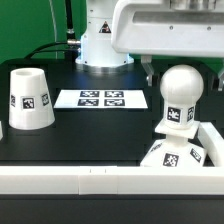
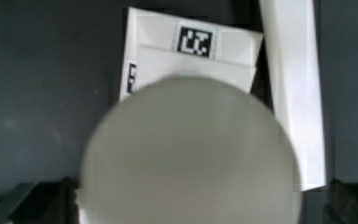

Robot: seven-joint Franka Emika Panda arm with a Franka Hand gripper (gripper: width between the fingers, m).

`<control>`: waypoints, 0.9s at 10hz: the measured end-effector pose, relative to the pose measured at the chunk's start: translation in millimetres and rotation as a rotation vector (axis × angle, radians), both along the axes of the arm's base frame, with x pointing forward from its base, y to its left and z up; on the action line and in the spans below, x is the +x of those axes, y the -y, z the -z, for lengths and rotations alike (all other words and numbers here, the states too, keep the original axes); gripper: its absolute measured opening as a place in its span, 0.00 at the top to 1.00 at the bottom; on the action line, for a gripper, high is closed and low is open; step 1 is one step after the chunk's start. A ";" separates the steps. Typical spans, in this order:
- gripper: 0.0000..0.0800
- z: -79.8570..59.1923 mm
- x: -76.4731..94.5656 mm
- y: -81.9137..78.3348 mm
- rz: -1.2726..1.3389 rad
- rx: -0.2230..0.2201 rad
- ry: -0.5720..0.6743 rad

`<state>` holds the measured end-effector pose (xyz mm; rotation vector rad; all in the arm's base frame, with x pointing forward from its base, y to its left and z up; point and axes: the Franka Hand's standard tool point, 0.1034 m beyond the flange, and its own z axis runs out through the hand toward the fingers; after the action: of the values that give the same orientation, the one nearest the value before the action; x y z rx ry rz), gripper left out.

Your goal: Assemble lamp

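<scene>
The round-headed bulb (image 1: 183, 88) stands upright on the flat square base (image 1: 176, 153) at the exterior view's right, near the front wall. My gripper (image 1: 183, 74) hangs over the bulb, with a dark finger (image 1: 148, 72) beside the head. In the wrist view the bulb's head (image 2: 194, 150) fills the space between my two dark fingers (image 2: 30, 203). A narrow gap shows on each side, so the gripper (image 2: 190, 206) is open. The base (image 2: 194, 45) shows beyond the bulb with two tags. The tapered shade (image 1: 27, 100) stands on its wide end at the exterior view's left, apart from the gripper.
The marker board (image 1: 101, 99) lies flat on the black table between the shade and the bulb. A white wall (image 1: 90, 178) runs along the front edge and turns back at the right (image 2: 291, 90), close beside the base. The arm's white mount (image 1: 100, 45) stands behind.
</scene>
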<state>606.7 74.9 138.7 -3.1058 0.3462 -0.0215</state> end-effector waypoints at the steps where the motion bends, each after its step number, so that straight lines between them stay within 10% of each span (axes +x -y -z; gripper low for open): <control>1: 0.13 -11.8 -5.9 4.1 -0.027 0.004 0.009; 4: 0.13 -22.6 -39.7 34.9 -0.077 0.009 0.002; 9: 0.13 -19.5 -36.6 29.4 -0.080 0.010 -0.001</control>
<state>570.1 45.5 158.2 -3.1071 0.2205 -0.0178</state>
